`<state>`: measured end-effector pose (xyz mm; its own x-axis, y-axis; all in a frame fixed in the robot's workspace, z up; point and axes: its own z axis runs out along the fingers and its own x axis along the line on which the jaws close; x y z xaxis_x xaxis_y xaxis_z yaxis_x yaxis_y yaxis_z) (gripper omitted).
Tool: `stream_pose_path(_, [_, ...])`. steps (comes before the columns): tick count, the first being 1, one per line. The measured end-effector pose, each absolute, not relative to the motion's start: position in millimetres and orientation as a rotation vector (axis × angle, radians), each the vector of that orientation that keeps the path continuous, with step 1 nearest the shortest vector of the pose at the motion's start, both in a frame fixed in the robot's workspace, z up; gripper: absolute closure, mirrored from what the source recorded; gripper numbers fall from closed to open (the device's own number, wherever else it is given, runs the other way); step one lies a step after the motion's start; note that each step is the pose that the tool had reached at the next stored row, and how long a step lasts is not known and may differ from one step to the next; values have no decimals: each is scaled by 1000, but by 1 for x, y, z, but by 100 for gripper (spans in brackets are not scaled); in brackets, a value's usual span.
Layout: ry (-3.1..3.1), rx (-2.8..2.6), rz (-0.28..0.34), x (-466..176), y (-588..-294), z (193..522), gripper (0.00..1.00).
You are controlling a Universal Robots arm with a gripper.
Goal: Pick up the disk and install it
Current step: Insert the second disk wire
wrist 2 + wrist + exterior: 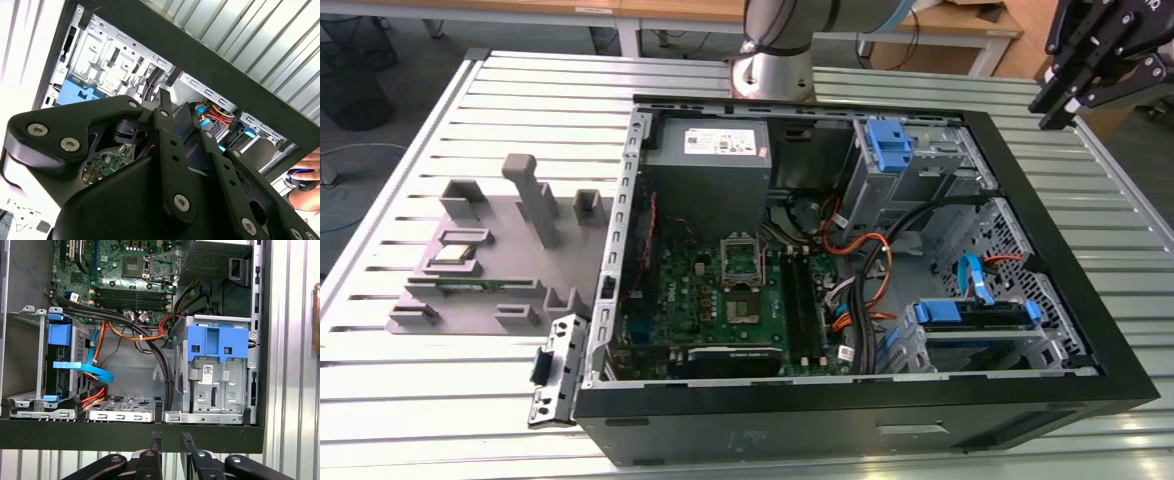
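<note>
Off the case's far corner in the exterior view, our end effector (pixel 1101 65) hangs empty, and the disk (pixel 970 312) sits in the lower bay on blue rails. From the first wrist view its fingers (pixel 156 450) look nearly together; we judge the disk stiff, dense, best gripped across its metal edges.

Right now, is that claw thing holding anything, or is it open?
Gripper: slightly open, fingertips nearly together, holding nothing; it hangs outside the computer case, above its edge.
</note>
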<state>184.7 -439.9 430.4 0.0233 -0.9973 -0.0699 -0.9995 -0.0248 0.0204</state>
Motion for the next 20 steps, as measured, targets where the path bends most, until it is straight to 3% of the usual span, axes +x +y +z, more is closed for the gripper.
stream_pose_path(20, [2169,-2222,100,185,-441,426,71])
